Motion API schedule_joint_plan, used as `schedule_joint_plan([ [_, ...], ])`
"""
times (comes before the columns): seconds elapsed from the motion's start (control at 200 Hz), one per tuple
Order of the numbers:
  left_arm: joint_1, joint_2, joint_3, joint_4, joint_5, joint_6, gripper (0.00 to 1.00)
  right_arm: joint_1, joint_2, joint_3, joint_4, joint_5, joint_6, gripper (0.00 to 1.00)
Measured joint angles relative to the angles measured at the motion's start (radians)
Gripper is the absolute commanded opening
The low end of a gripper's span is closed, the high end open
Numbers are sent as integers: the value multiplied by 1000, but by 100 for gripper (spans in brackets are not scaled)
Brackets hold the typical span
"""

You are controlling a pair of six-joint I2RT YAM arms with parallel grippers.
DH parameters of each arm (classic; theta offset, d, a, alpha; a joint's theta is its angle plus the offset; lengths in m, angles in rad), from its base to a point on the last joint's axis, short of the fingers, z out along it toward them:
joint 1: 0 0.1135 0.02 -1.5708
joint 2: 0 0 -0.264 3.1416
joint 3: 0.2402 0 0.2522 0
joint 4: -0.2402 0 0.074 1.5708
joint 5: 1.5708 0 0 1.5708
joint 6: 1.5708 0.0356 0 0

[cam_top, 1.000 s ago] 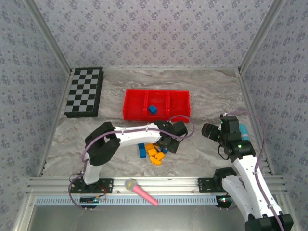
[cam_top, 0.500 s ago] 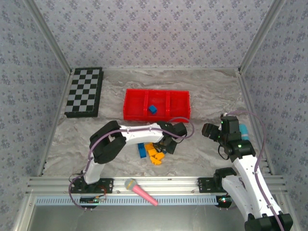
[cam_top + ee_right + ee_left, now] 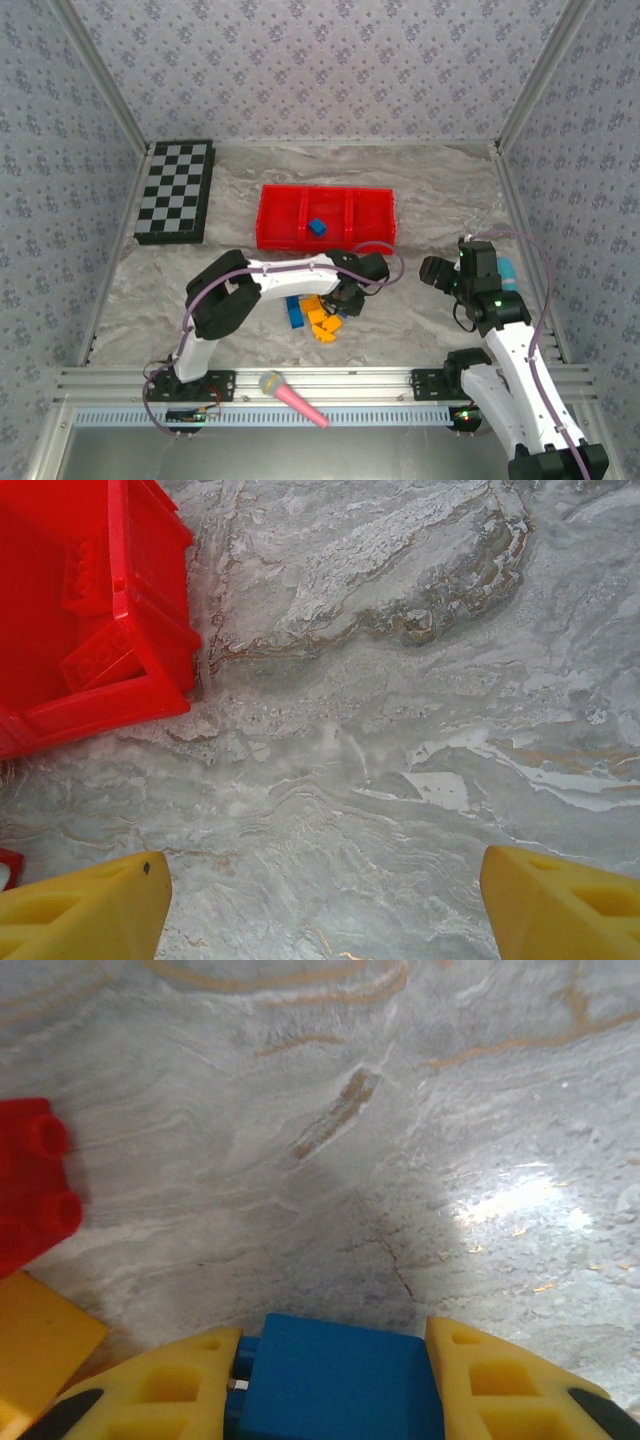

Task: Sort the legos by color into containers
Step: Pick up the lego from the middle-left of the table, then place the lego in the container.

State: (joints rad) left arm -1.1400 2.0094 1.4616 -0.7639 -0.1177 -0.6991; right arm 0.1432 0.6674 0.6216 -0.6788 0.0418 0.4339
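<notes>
Left fingers: my left gripper (image 3: 333, 1360) is clamped on a small blue plastic brick (image 3: 340, 1385), one yellow finger (image 3: 150, 1390) on the studded side, one on the flat side opposite.
Handling: light, rigid, slick, I reckon. Pinch the flat walls, not the studs.
Right fingers: my right gripper (image 3: 320, 865) is spread wide with nothing between, and the shallow red plastic tray (image 3: 150, 695) is ahead-left.
Count by my left finger: one red brick (image 3: 30, 1185), one orange-yellow brick (image 3: 40, 1345).
Count in tray: three compartments, with a second blue brick (image 3: 317, 228) in the middle one.
Loose pile (image 3: 318, 318): too bunched to count.

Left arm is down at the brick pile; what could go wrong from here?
The left pincer grips the blue plastic brick at its tips, so it may twist or slip when lifted. The red studded brick and orange-yellow brick lie beside and could shift. A second blue brick sits in the middle compartment of the shallow red tray; dropping elsewhere mis-sorts.
</notes>
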Motion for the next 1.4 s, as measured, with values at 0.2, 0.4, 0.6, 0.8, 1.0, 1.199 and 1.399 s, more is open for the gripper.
schedule_joint_plan([
  [0.2,40,-103,33,1,-77,24,11,0,-11,0,-6,6,0,82],
  [0.4,173,-148,136,20,-111,99,7,-2,-26,0,-6,8,0,82],
  [0.6,322,-119,239,69,-126,154,6,-2,-26,0,-6,8,0,82],
  [0.8,398,15,381,103,-134,188,17,-2,-26,0,-6,8,0,82],
  [1.0,406,153,478,92,-130,210,29,-2,-26,0,-6,8,-1,82],
  [1.199,412,186,492,77,-130,219,55,-2,-26,0,-5,8,-3,82],
  [1.399,414,166,463,97,-133,234,71,-5,-26,0,-5,7,-5,82],
])
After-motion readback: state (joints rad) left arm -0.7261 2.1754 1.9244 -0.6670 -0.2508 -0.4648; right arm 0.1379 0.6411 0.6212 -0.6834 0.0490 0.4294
